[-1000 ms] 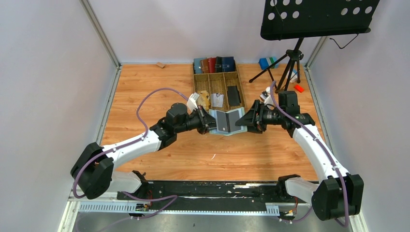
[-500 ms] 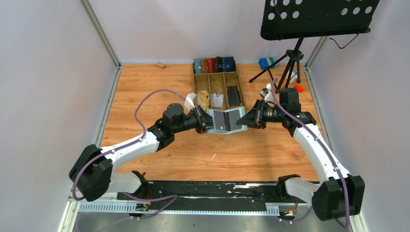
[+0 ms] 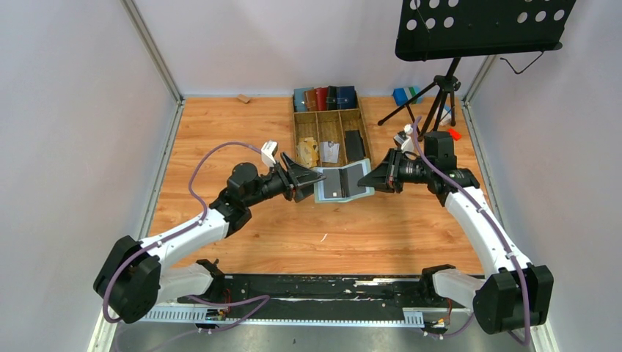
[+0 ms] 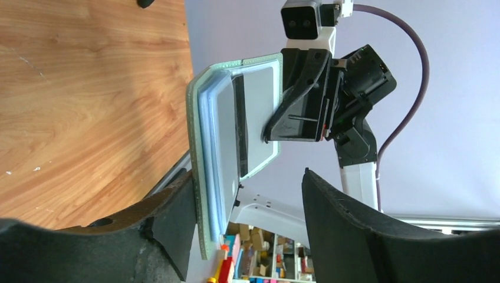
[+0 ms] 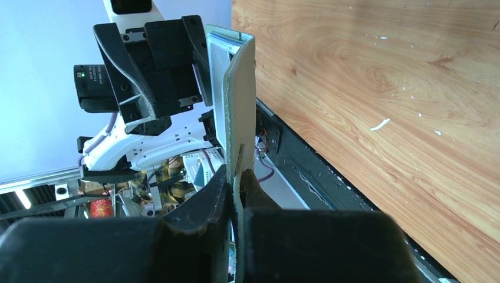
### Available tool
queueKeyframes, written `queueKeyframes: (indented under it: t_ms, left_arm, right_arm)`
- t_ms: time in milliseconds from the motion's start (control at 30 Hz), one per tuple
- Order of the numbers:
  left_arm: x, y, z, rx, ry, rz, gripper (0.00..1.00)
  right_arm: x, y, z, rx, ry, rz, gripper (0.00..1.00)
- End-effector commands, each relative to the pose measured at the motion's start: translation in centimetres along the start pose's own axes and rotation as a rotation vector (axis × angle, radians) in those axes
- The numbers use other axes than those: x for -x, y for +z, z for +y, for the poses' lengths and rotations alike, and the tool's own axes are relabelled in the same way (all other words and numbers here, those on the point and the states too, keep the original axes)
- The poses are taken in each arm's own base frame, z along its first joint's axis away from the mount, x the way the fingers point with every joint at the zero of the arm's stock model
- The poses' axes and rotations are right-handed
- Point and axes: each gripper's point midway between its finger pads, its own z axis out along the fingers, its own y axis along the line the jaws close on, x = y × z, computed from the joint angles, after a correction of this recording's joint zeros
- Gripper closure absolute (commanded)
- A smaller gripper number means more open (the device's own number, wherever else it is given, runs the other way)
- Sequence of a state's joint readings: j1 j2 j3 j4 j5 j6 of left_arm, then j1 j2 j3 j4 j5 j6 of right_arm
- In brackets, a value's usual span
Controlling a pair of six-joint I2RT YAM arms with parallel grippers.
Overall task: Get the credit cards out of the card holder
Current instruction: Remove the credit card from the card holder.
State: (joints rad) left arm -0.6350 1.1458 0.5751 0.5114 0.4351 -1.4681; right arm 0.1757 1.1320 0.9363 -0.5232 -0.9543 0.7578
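The sage-green card holder (image 3: 343, 182) hangs open above the table between my two arms. A dark credit card (image 3: 337, 183) sits in its left half; in the left wrist view that half's grey face shows at a slant. My right gripper (image 3: 370, 179) is shut on the holder's right flap, pinching the green edge (image 5: 239, 106) between its fingertips (image 5: 239, 174). My left gripper (image 3: 309, 182) is open at the holder's left edge. In the left wrist view that edge (image 4: 203, 177) lies close beside one finger of the left gripper (image 4: 247, 177), and nothing is gripped.
A wooden compartment tray (image 3: 330, 112) stands just behind the holder with a tan wad (image 3: 310, 150), a white item (image 3: 329, 152) and a flat black rectangle (image 3: 355, 144). A row of wallets (image 3: 325, 97) stands behind it. A music stand's tripod (image 3: 438, 103) and small blocks (image 3: 452, 134) are at the right rear.
The right gripper closed on the holder's right flap. The left gripper then let go of the left flap, opened and drew back to the left. The holder stays lifted.
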Motion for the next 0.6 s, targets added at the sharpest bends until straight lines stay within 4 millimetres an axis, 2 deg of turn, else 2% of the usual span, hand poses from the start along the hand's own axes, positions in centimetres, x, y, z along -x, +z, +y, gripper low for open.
queueKeyframes:
  t_ms: [0, 100, 233, 433, 467, 533, 567]
  left_arm:
    - [0.1, -0.3, -2.0, -0.083, 0.013, -0.014, 0.30]
    - [0.0, 0.1, -1.8, -0.063, 0.032, 0.006, 0.33]
    - [-0.3, 0.5, -0.9, -0.011, 0.055, 0.040, 0.47]
    - [-0.5, 0.7, -0.3, 0.002, 0.047, 0.051, 0.81]
    - [-0.5, 0.7, -0.3, 0.001, 0.047, 0.053, 0.88]
    - [-0.5, 0.7, -0.4, 0.001, 0.048, 0.051, 0.98]
    - [-0.4, 0.6, -0.5, 0.000, 0.049, 0.047, 1.00]
  right_arm:
    - [0.6, -0.2, 2.2, 0.068, -0.050, -0.004, 1.00]
    - [0.4, -0.1, 2.4, 0.082, -0.049, 0.002, 1.00]
    - [0.3, 0.0, 2.8, 0.111, -0.047, 0.010, 1.00]
    - [0.3, 0.1, 2.4, 0.094, -0.044, 0.002, 0.98]
    - [0.3, 0.0, 2.0, 0.068, -0.046, -0.005, 0.91]
    - [0.6, -0.1, 0.6, -0.029, -0.043, -0.030, 0.68]
    - [0.8, -0.3, -0.2, -0.085, -0.046, -0.042, 0.58]
